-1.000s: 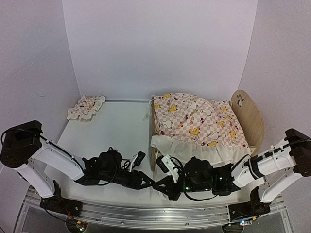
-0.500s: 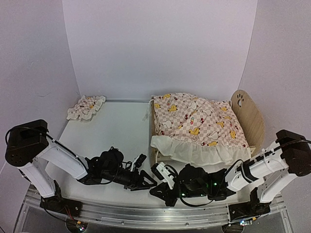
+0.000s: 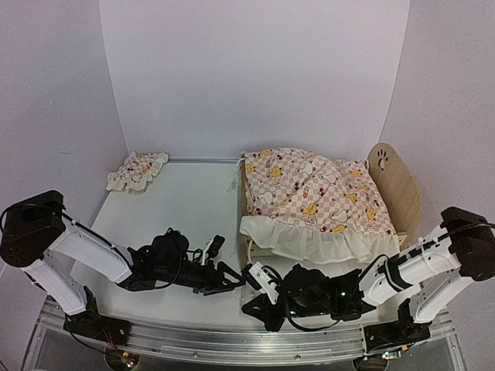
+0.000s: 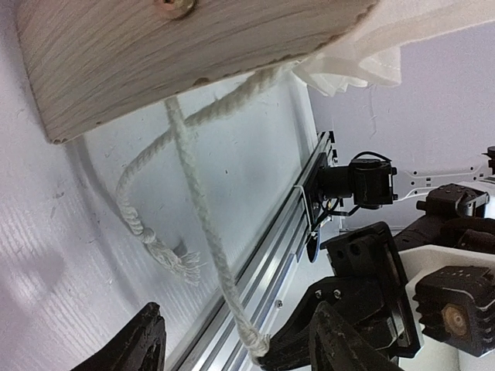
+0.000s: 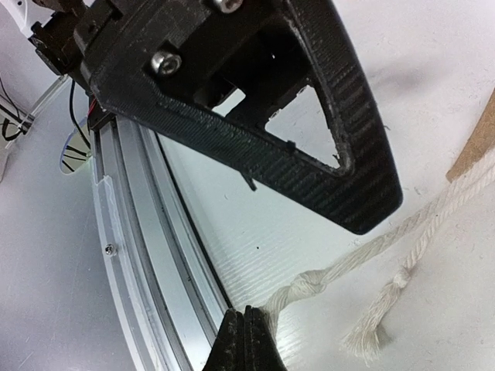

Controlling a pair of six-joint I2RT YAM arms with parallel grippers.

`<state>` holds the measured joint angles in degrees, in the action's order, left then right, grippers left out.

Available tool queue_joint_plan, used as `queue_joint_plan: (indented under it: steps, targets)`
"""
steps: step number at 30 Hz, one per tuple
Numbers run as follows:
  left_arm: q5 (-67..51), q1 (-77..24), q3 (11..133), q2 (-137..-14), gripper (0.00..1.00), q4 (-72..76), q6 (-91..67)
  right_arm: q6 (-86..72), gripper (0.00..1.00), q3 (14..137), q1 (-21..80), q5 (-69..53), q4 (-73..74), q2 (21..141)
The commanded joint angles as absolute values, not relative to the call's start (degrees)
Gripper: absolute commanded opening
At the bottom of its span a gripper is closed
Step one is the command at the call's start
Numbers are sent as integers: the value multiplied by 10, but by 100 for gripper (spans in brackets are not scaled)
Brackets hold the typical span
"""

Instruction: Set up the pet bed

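Note:
The pet bed [image 3: 392, 184] stands at the right of the table, its paw-print headboard at the far right; its striped base is hidden under the pink duck-print cover [image 3: 309, 193]. The wooden footboard [image 4: 155, 62] fills the top of the left wrist view, with two white ropes [image 4: 197, 209] hanging from it. My right gripper [image 5: 246, 340] is shut on the end of one knotted rope [image 5: 340, 267] near the table's front rail; it also shows in the top view [image 3: 251, 305]. My left gripper [image 4: 236, 348] is open and empty just left of it, also seen from above [image 3: 228, 274].
The small ruffled pillow [image 3: 138, 170] lies at the far left back. A second rope with a frayed end [image 4: 166, 255] lies loose on the table. The aluminium front rail [image 3: 232, 336] runs just under both grippers. White walls close in the back and sides.
Both grippers have drawn slightly apart, still near the bed's front corner. The right gripper stays shut and has drawn the rope out with it.

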<state>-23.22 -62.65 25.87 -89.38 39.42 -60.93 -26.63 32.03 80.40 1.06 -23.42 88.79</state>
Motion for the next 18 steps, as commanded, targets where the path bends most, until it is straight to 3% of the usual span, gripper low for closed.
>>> queue_joint_plan:
  steps: [1, 5, 11, 18]
  targets:
    - [-233, -625, 297, -905, 63, 400, -585, -276, 0, 335, 809, -3, -237, 888]
    - [-249, -625, 321, -925, 63, 385, -580, -272, 0, 337, 809, 7, -238, 889]
    - [-284, -623, 344, -971, 46, 376, -593, -248, 0, 363, 809, 22, -235, 890]
    - [-272, -619, 334, -954, 9, 349, -588, -280, 0, 388, 809, 51, -169, 897]
